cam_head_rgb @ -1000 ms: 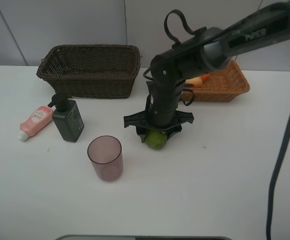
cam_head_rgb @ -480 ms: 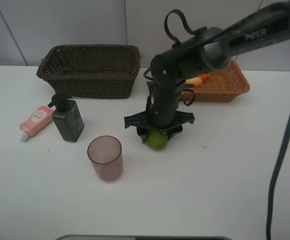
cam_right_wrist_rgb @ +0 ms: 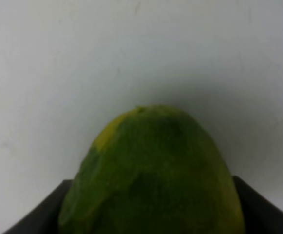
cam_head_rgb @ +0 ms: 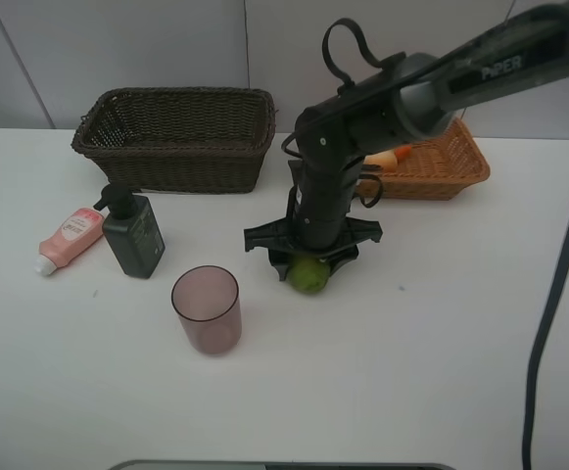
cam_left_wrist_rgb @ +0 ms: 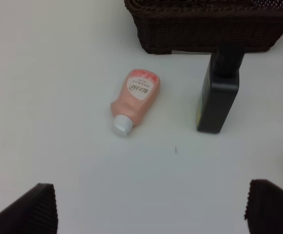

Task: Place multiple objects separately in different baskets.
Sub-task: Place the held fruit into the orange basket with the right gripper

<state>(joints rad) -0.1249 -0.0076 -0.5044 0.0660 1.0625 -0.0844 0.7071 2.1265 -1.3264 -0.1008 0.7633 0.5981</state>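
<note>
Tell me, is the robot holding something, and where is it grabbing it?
The right gripper pinches the lime by its sides, from above. The left gripper is open and holds nothing.

Table point(cam_head_rgb: 441, 372): we see a white top filling most of the frame.
Wall point(cam_head_rgb: 166, 44): we see pale panels across the top.

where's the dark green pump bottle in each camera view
exterior high: dark green pump bottle stands upright in front of the dark basket
left wrist: bottle upright beside the pink tube, in front of the same basket
right wrist: not in it, only the lime
shared landmark: the pink tube
</note>
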